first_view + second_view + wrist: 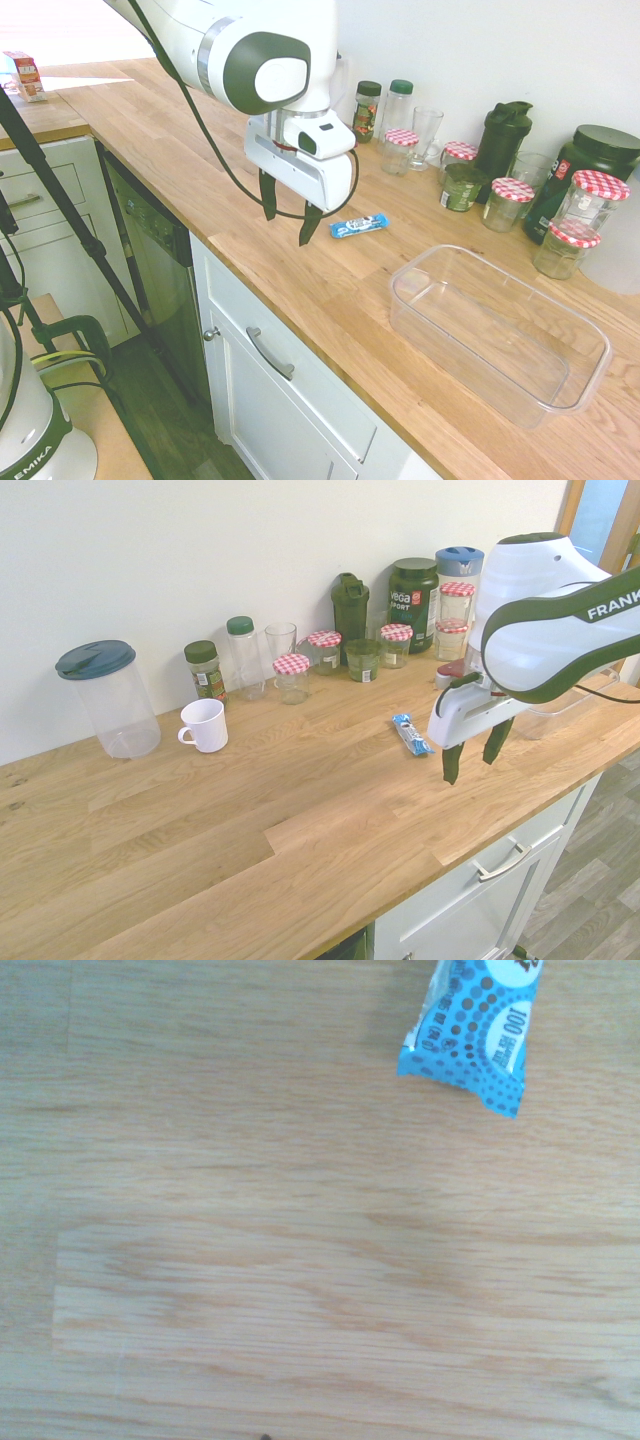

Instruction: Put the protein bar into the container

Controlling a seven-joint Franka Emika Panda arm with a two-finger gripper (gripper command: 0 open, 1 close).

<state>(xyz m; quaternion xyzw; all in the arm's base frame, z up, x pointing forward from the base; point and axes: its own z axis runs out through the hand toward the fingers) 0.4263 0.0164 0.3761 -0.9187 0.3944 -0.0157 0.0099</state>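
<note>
So the gripper (289,226) is hanging over the wooden countertop (300,270) near its front edge, fingers spread and holding nothing. The protein bar (359,226) is lying flat just beside it, mid-counter, with the container (500,330) sitting empty, well apart.

tool (471,760) open, above counter (250,820) | protein bar (410,734) just beside, flat
</note>
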